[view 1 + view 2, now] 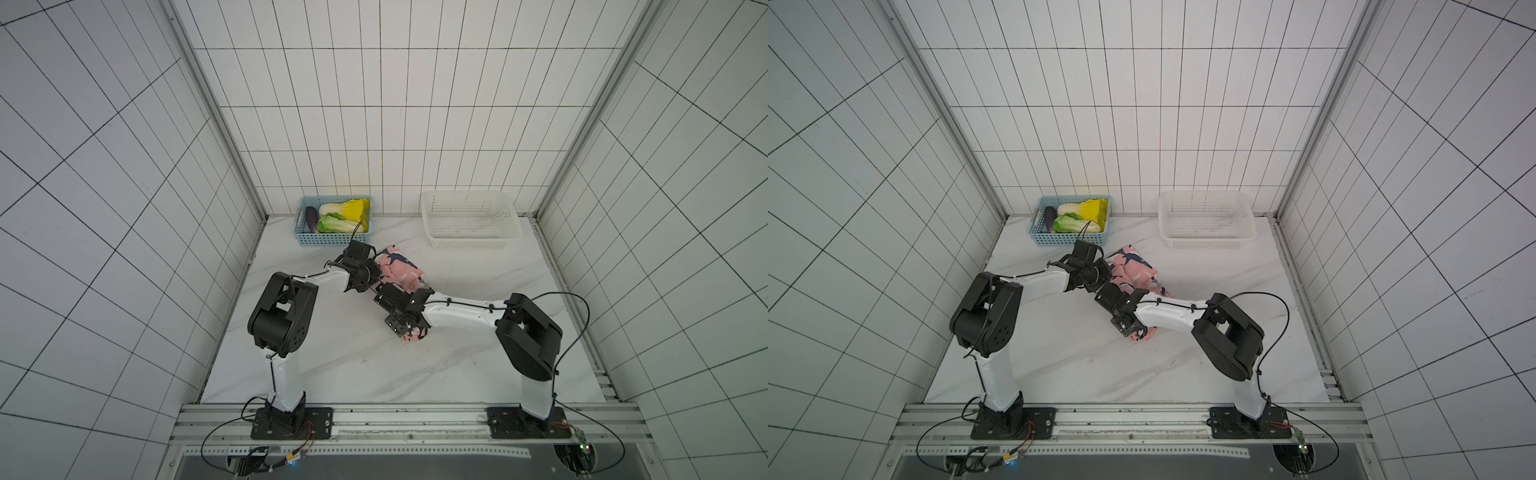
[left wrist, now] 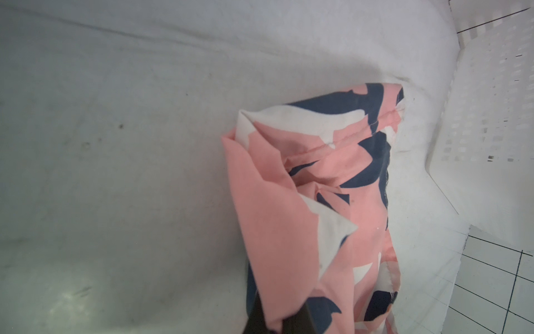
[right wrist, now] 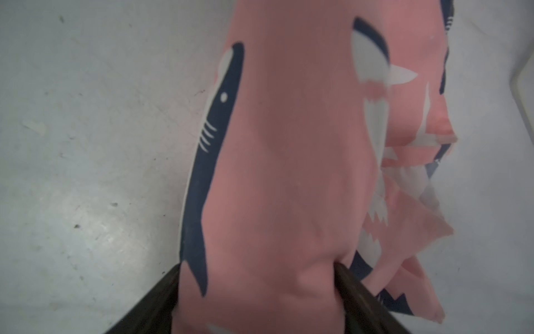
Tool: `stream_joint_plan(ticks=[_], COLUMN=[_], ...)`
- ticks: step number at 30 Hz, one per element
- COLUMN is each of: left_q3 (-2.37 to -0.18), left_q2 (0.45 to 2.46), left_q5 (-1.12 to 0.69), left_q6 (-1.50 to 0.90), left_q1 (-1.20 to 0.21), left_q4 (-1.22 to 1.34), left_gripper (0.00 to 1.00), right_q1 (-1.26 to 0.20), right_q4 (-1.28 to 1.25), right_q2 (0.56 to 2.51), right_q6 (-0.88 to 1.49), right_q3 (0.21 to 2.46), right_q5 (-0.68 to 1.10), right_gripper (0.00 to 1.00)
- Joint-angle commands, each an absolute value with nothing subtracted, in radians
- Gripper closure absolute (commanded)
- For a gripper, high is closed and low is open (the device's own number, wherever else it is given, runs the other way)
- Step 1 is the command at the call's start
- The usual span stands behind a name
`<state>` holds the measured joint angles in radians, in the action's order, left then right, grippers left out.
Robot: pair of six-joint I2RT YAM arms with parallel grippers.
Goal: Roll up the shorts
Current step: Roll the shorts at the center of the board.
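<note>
Shorts [image 1: 400, 269] part-rolled on bench [image 1: 332, 365], open room around.
Left jaws clamped it, right jaws were closing on it; arms [image 1: 457, 309] hid its middle.

Marble table [image 1: 332, 365]; shorts [image 1: 401, 270] bunched mid-table, blue basket [image 1: 332, 240], white basket [image 1: 469, 242] at back

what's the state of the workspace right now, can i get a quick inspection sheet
surface: white marbled tabletop, faint scuffs, no spills seen
job's things: shorts bunched into a partial roll mid-table, held by the left gripper
clutter: blue basket with cabbages and an eggplant; white basket, nothing seen inside
grippers: left gripper jaws shut on the shorts; right gripper jaws closing on the roll from both sides
cables: black cables loop off the arms, clear of the shorts
surroundings: white tiled walls, nothing else seen
</note>
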<state>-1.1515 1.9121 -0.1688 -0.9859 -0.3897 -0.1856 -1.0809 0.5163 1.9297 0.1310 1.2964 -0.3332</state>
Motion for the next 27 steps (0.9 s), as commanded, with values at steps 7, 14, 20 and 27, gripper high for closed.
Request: stream_joint_plan(ticks=[7, 14, 20, 27], left_q3=[-1.157, -1.073, -0.98, -1.013], left_q2=[1.815, 1.657, 1.658, 1.76], left_q5=[-0.219, -0.232, -0.311, -0.338], left_q6=[-0.907, -0.839, -0.845, -0.827], left_q1=[-0.354, -0.304, -0.315, -0.387], left_q4=[-0.187, -0.18, -0.061, 0.05], left_gripper=[0.46, 0.38, 0.37, 0.35], right_q1=[-0.854, -0.714, -0.614, -0.534], right_q4=[0.478, 0.119, -0.437, -1.246], right_q2=[1.889, 1.85, 1.88, 2.106], right_q6=[0.192, 0.466, 0.813, 1.303], right_q3=[1.251, 1.087, 0.889, 0.714], right_q5=[0.365, 0.849, 1.047, 1.087], right_gripper=[0.81, 0.8, 0.8, 0.79])
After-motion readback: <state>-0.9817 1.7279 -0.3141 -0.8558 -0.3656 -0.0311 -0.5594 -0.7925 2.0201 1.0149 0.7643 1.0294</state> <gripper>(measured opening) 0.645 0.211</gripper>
